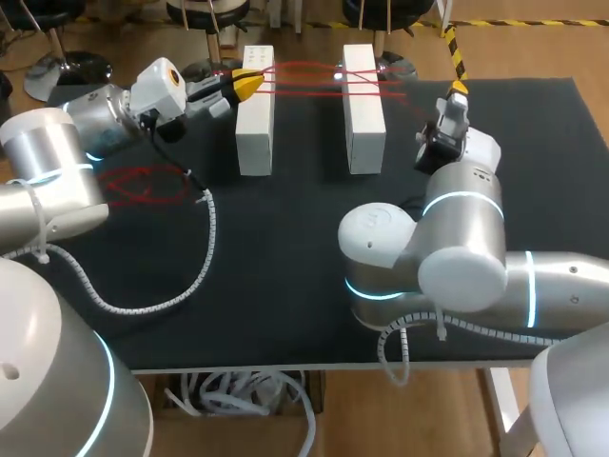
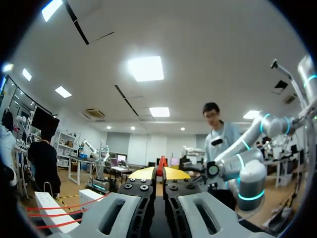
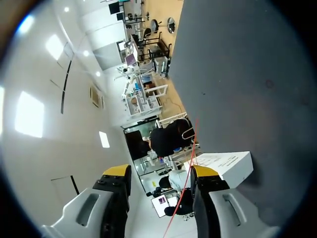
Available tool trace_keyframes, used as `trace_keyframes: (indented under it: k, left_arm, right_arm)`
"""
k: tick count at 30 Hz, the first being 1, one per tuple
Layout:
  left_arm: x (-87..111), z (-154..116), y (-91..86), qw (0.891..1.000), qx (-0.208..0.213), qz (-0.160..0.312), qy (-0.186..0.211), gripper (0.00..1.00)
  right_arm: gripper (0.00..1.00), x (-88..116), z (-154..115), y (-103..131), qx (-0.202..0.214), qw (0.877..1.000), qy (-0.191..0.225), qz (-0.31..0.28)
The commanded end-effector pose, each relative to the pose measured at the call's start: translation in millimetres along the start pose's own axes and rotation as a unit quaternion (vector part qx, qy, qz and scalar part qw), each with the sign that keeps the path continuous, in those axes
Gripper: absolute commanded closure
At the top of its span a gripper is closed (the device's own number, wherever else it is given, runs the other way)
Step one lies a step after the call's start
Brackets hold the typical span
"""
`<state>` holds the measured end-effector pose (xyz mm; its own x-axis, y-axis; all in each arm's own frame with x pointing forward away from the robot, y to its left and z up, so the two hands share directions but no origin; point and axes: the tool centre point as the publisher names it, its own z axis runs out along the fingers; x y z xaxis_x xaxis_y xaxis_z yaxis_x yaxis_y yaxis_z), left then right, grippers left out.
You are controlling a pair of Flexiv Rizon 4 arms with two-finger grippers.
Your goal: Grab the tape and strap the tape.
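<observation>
1. One black tabletop carries two white rectangular blocks, one on the left and one on the right, standing side by side and apart.
2. There are two grippers. The left gripper is at the left block's top, pinched on the thin red tape. The right gripper is past the right block with its fingers apart, and one strand runs between them.
3. The tape spans both blocks in about three strands. One loose red tangle lies partly under the left arm.

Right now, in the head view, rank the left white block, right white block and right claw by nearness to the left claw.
1. Left white block, right at the left claw.
2. Right white block, across the gap to the right.
3. Right claw, farther right, past that block.
</observation>
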<state>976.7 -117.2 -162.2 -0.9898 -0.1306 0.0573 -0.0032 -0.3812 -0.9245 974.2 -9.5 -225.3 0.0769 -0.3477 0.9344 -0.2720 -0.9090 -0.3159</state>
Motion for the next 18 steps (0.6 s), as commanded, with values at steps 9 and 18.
trace_keyframes:
  k: [9,18]
  left_arm:
    - [0.0,-0.4,0.8,1.000,0.001,0.000,0.000,1.00]
    - [0.0,-0.4,0.8,1.000,0.001,0.000,0.000,1.00]
  right_arm:
    - [0.51,2.6,-5.0,6.5,0.006,1.000,-0.004,-0.004]
    - [0.55,3.3,-6.5,3.3,0.009,1.000,-0.002,-0.001]
